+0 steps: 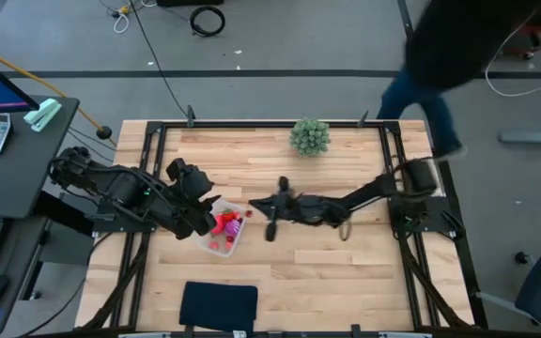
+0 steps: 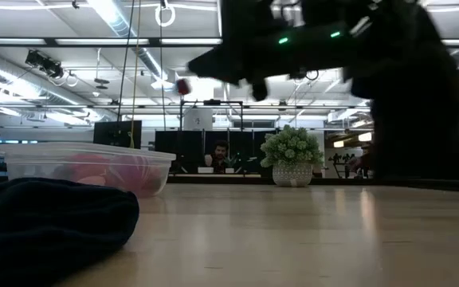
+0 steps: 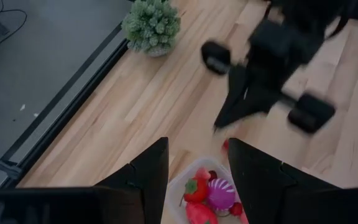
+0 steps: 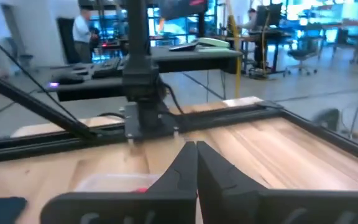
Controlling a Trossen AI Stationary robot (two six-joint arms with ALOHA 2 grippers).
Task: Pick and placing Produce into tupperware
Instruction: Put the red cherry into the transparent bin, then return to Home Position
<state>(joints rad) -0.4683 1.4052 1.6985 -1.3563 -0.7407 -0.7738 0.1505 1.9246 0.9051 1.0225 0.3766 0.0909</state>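
While the left gripper (image 3: 194, 171) hangs released over the tupperware (image 3: 180, 190), the right gripper (image 1: 255, 204), clenched, hovers beside it.

Two dark, near-black robot arms made of chunky jointed segments. The left arm (image 1: 120, 188) is bulky, with blocky housings and a small green light on one segment. The right arm (image 1: 364, 195) is slimmer, with a thin cable looping beneath it. Each ends in two matte black, wedge-shaped fingers (image 3: 148, 177) (flat-sided, tapering to points).
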